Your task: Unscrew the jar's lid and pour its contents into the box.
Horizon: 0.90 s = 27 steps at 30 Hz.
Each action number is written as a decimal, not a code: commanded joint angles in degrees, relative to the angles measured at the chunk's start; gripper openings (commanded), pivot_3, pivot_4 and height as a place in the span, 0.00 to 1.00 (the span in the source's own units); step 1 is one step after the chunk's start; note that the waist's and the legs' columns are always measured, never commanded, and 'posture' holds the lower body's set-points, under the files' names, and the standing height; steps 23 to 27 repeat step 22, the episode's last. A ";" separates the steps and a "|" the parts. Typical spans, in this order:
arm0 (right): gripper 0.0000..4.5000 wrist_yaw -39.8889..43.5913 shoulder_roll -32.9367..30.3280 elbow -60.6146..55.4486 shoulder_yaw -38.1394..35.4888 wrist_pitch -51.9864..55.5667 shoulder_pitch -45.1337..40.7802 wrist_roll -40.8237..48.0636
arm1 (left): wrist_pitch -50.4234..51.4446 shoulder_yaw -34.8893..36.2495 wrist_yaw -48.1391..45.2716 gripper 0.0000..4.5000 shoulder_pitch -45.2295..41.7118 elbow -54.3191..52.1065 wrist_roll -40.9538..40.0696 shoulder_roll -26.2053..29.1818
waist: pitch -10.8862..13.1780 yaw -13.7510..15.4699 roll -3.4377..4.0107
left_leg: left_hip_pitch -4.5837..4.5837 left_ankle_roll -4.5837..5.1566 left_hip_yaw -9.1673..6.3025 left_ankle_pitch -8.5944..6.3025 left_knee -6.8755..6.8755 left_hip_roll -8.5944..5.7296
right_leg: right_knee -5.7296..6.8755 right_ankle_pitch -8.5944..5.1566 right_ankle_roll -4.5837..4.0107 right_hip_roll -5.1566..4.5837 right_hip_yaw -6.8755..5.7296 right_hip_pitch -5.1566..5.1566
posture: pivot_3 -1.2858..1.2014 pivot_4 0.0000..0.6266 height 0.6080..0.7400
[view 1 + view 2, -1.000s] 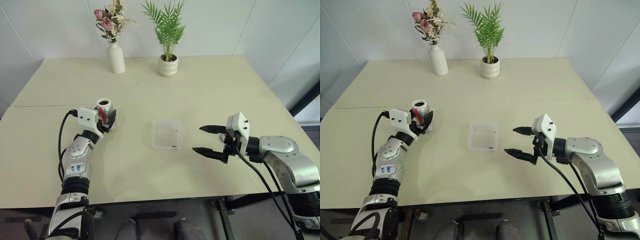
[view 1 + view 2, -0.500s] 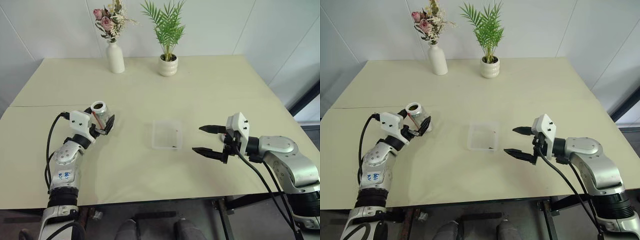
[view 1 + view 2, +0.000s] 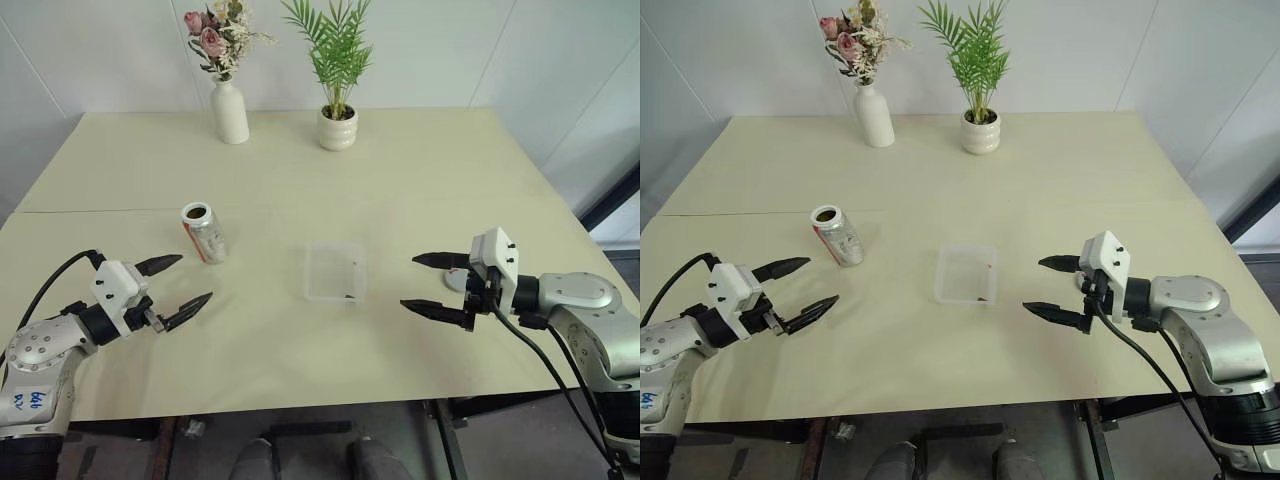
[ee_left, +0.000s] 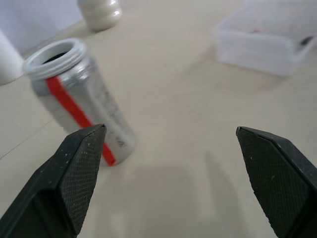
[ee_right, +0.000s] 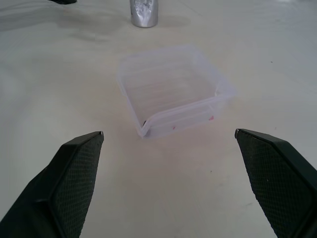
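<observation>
Open jar (image 3: 203, 232) stands lidless on the counter (image 3: 400, 170), left of the box (image 3: 334, 271) holding a few dark bits (image 3: 347, 295); left claw (image 3: 174, 283) released near the jar, right claw (image 3: 430, 283) released right of the box.

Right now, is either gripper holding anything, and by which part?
Nothing is held. The left gripper is open, apart from the jar standing on the table. The right gripper is open, beside the box.
</observation>
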 commanded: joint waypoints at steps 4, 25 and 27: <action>1.00 0.73 -0.64 -4.39 -3.32 -3.26 1.66 1.47 | 8.11 -2.75 -3.87 1.00 -1.72 -13.13 -8.81 -0.52 | 0.00 -0.05 0.00 | 0.00 0.01 0.00 -0.01 -0.01 -0.01 | -0.03 0.00 -0.01 -0.01 0.00 0.03 | 0.52 0.24 1.00; 1.00 -3.85 -1.87 -8.34 -6.95 -0.90 4.88 3.37 | 3.93 -2.36 -8.95 1.00 -2.56 -8.24 -4.11 -0.25 | -0.01 -0.89 -0.01 | 0.04 0.00 0.00 -0.01 0.07 0.00 | -0.01 0.00 -0.01 0.03 0.05 0.04 | 0.52 0.24 1.00; 1.00 -3.85 -1.87 -8.34 -6.95 -0.90 4.88 3.37 | 3.93 -2.36 -8.95 1.00 -2.56 -8.24 -4.11 -0.25 | -0.01 -0.89 -0.01 | 0.04 0.00 0.00 -0.01 0.07 0.00 | -0.01 0.00 -0.01 0.03 0.05 0.04 | 0.52 0.24 1.00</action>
